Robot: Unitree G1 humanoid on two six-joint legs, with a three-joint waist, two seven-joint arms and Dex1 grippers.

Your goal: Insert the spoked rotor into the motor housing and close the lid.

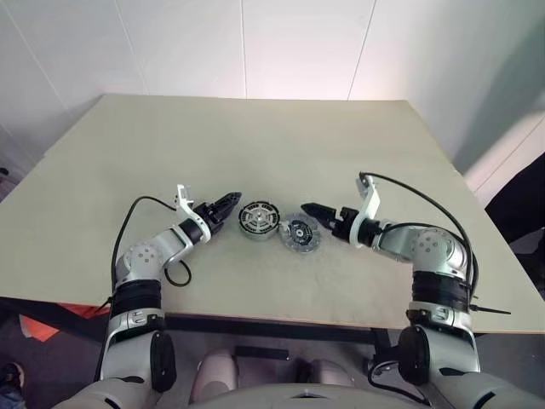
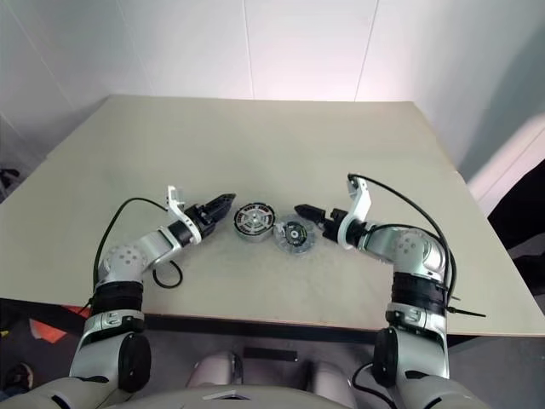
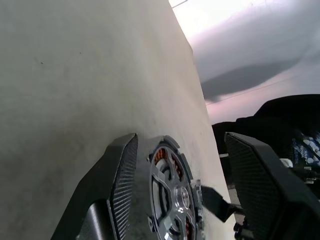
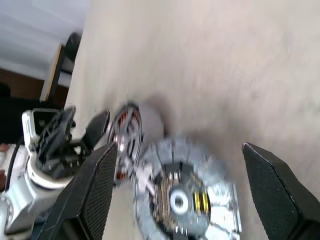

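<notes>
One motor housing (image 1: pixel 258 220), a shallow round silver puck with copper-orange windings under a spoked metal face, lies on the pale matte counter (image 1: pixel 255 136) just beyond the tips of the left claw (image 1: pixel 228 204), whose two black ribbed fingers stand apart, released and gripping nothing. One second round grey metal part (image 1: pixel 301 234), dark-centred with a yellow mark and not identifiable as lid or rotor, lies touching or just beside the housing on its right. The right claw (image 1: pixel 311 210) hangs just past it, fingers spread wide and empty.
</notes>
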